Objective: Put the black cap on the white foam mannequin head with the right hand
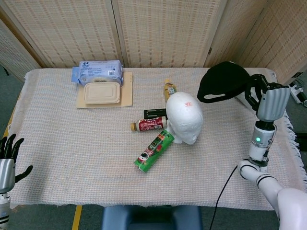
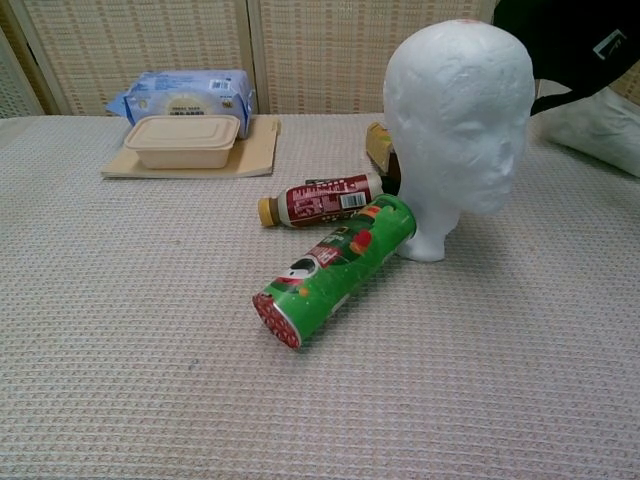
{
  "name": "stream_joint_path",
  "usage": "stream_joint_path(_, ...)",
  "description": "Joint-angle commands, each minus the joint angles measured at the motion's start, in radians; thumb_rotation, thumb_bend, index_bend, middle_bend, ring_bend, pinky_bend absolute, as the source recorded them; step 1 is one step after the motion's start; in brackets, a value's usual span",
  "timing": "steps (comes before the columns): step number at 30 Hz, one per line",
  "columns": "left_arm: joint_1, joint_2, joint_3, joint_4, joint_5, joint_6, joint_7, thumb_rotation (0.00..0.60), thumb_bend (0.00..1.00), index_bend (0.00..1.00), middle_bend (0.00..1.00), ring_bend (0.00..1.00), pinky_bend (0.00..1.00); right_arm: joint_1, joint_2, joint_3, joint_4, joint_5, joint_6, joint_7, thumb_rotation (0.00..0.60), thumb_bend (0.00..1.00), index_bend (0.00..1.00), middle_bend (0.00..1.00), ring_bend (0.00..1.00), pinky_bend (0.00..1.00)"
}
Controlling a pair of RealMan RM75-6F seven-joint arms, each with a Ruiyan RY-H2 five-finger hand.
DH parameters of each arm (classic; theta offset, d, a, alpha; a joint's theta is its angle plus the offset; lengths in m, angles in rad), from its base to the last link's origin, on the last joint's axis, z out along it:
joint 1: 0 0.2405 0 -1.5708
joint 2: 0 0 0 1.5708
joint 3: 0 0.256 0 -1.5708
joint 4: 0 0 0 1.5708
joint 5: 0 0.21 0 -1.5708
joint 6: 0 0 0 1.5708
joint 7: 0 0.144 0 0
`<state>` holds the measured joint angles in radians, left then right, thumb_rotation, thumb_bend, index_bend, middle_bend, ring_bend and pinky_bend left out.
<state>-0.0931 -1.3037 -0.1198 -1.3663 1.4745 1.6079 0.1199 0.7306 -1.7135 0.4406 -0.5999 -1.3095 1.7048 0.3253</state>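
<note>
While the table point(image 1: 72, 158) carries the lot under a woven cloth, items run from largest down.

Foam head point(image 1: 184, 117): white, upright near centre, face toward 4 o'clock; bare.

Cap point(image 1: 221, 81): black, held aloft at 1 o'clock of the head, clear of the table, its near edge close to the head's crown but apart from it; in the chest view it shows only partly at the top right corner point(image 2: 570, 45).

Right hand point(image 1: 271, 99): raised at the table's 3 o'clock side, fingers grasping the cap's right edge.

Left hand point(image 1: 8, 160): at the 8 o'clock corner, off the table edge, fingers spread, holding nothing.

Green can point(image 1: 154, 150): lying on its side at 7 o'clock of the head, its top end touching the base.

Wipes pack point(image 1: 97, 73): blue, at 11 o'clock.

Lidded box point(image 1: 101, 93): beige, on a tan board point(image 1: 125, 98), just in front of the wipes.

Red bottle point(image 1: 149, 125): lying at 9 o'clock of the head.

Yellow bottle point(image 1: 169, 89): lying at 11 o'clock behind the head.
</note>
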Motion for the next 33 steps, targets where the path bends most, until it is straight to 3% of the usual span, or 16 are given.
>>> stream_joint_path(1, -0.001, 0.0, -0.002, 0.0, -0.003, -0.002, -0.001, 0.6, 0.18, 0.18, 0.1, 0.04, 0.12, 0.061, 0.031, 0.027, -0.102, -0.02, 0.03, -0.092, 0.6, 0.5, 0.77, 1.0, 1.0, 1.0)
stream_joint_path(8, -0.003, 0.005, -0.021, 0.003, -0.026, -0.003, -0.007, 0.6, 0.18, 0.18, 0.1, 0.04, 0.12, 0.139, 0.035, 0.06, -0.199, -0.03, 0.022, -0.214, 0.6, 0.5, 0.77, 1.0, 1.0, 1.0)
stream_joint_path(17, -0.01, 0.002, -0.034, 0.019, -0.051, -0.02, -0.008, 0.6, 0.18, 0.18, 0.1, 0.04, 0.12, 0.191, -0.004, 0.073, -0.179, -0.014, -0.032, -0.225, 0.6, 0.5, 0.77, 1.0, 1.0, 1.0)
stream_joint_path(27, -0.012, -0.002, -0.032, 0.024, -0.051, -0.023, -0.009, 0.6, 0.18, 0.18, 0.1, 0.04, 0.12, 0.162, -0.05, 0.01, -0.17, -0.069, 0.024, -0.182, 0.6, 0.49, 0.77, 1.0, 1.0, 1.0)
stream_joint_path(33, -0.006, 0.007, -0.018, 0.002, -0.033, -0.015, -0.006, 0.6, 0.19, 0.18, 0.1, 0.04, 0.13, 0.077, -0.045, -0.085, -0.254, -0.159, 0.127, -0.198, 0.6, 0.49, 0.77, 1.0, 1.0, 1.0)
